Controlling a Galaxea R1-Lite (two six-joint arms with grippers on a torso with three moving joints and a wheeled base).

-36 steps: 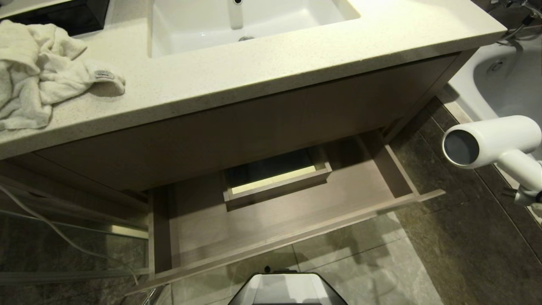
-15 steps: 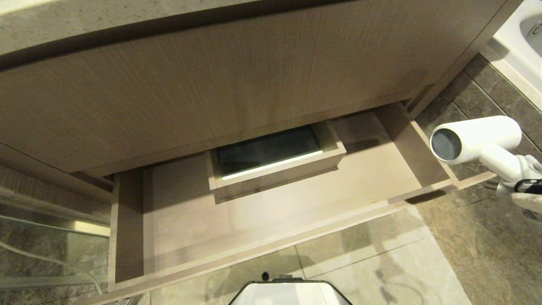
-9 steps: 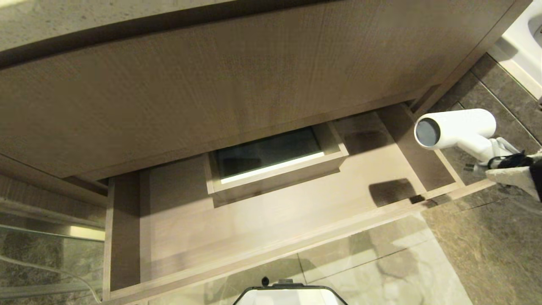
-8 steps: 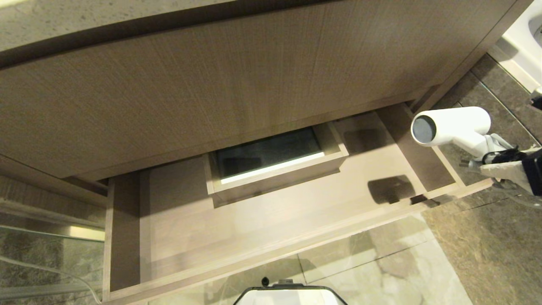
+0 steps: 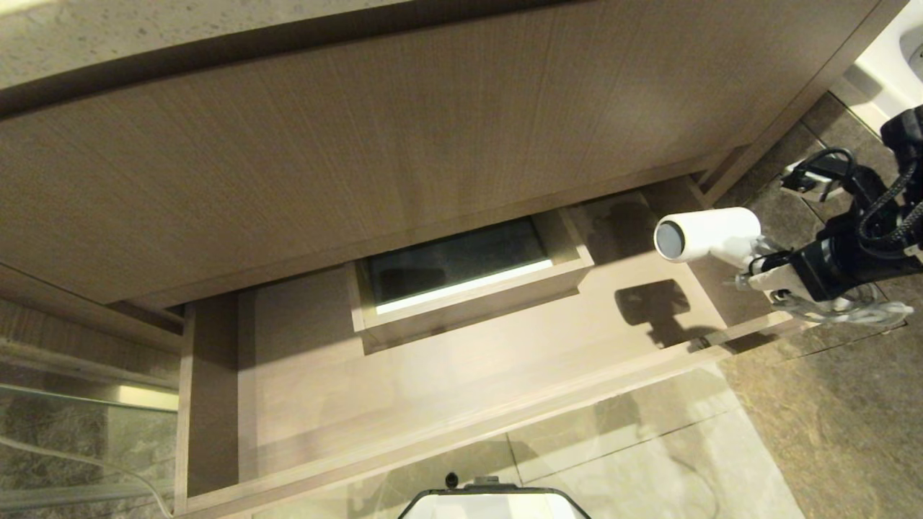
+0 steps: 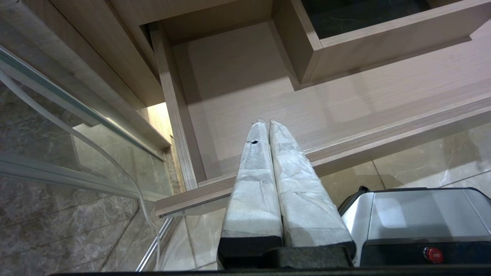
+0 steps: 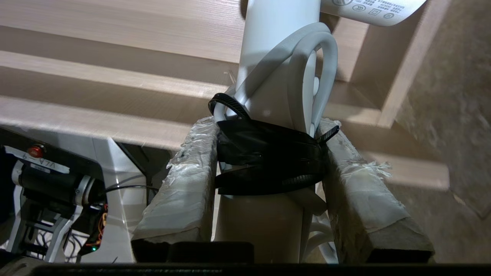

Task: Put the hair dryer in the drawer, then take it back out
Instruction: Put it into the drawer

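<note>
**Right gripper point(image 5: 766, 280) clamped on hair dryer point(image 5: 710, 236) handle, mid-right of head view**

Hangs over the open drawer's point(image 5: 461, 432) right side wall. Risks: barrel clipping that wall; bundled cord point(image 7: 307, 76) snagging the rim. Left gripper point(image 6: 268, 124) parked, pads pressed together, lower left.

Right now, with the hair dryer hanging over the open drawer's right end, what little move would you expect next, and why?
Probably a short lowering, easing leftward. The right gripper has its fingers clamped on the handle of the hair dryer, whose barrel hangs above the right end of the drawer, its shadow on the drawer floor below. It is not yet resting inside, so going down seems the likely step.
</note>
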